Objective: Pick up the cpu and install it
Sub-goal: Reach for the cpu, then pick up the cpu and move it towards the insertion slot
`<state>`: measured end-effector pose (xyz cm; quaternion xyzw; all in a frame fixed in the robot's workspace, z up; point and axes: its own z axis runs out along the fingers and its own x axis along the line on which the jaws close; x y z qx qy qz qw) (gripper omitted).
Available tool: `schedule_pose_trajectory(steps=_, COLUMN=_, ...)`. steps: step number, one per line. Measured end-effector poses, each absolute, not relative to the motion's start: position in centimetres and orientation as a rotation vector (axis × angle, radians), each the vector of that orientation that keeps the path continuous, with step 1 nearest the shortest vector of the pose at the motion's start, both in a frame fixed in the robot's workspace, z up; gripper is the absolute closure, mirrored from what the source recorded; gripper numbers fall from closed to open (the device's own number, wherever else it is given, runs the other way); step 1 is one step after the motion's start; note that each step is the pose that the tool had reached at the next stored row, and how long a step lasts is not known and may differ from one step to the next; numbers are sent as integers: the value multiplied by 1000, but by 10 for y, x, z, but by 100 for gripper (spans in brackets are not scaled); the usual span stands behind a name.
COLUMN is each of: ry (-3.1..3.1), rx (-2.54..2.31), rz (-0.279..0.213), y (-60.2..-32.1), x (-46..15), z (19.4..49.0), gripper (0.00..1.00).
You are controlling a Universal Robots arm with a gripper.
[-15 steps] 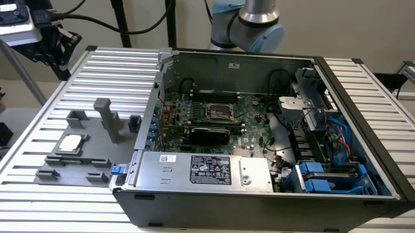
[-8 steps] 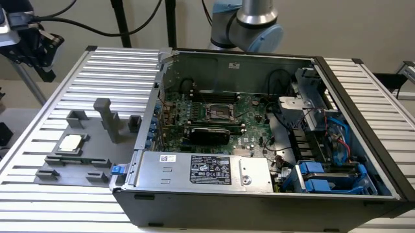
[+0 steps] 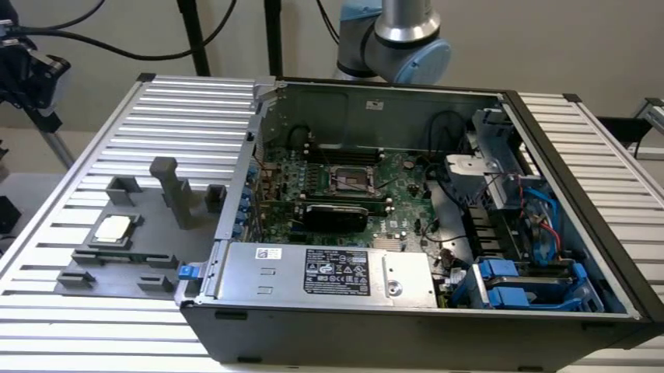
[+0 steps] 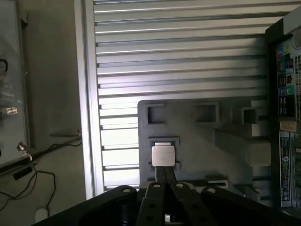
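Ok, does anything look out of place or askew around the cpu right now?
Nothing stands out. The cpu lies flat and square in its pocket on the grey fixture.

Exterior cam sits up high in front of the open PC case (image 3: pixel 343 342), tilted down. It's far enough back to catch most of the slatted table (image 3: pixel 186 109) and a bit of the arm (image 3: pixel 400 39) behind the case. Wrist cam is way closer, staring down past the gripper (image 4: pixel 164 170) at the grey fixture plate (image 4: pixel 197 155). Both views share that plate (on the exterior view's left), the cpu (image 4: pixel 163 155) on it, the slats around it and the case's labelled edge.
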<state>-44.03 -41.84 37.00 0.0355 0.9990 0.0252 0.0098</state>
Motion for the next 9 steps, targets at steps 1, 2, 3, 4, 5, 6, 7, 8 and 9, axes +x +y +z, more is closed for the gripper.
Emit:
schedule_pose_trajectory(steps=1, ry=3119, rx=111, rz=79, y=-418, x=-440, z=370, gripper=89)
schedule_pose_trajectory(steps=2, ry=3119, rx=110, rz=79, y=-418, x=-440, z=370, gripper=89)
schedule_pose_trajectory(steps=3, ry=3119, rx=110, rz=79, y=-418, x=-440, z=370, gripper=89)
schedule_pose_trajectory(steps=4, ry=3119, rx=110, rz=79, y=-418, x=-440, z=370, gripper=89)
schedule_pose_trajectory(steps=5, ry=3119, rx=110, rz=79, y=-418, x=-440, z=370, gripper=89)
schedule_pose_trajectory(steps=6, ry=3119, rx=111, rz=79, y=-418, x=-440, z=370, gripper=89)
schedule_pose_trajectory(steps=7, ry=3119, rx=111, rz=79, y=-418, x=-440, z=370, gripper=89)
schedule_pose_trajectory(steps=8, ry=3119, rx=111, rz=79, y=-418, x=-440, z=370, gripper=89)
schedule_pose_trajectory(steps=9, ry=3119, rx=111, rz=79, y=-418, x=-440, z=370, gripper=89)
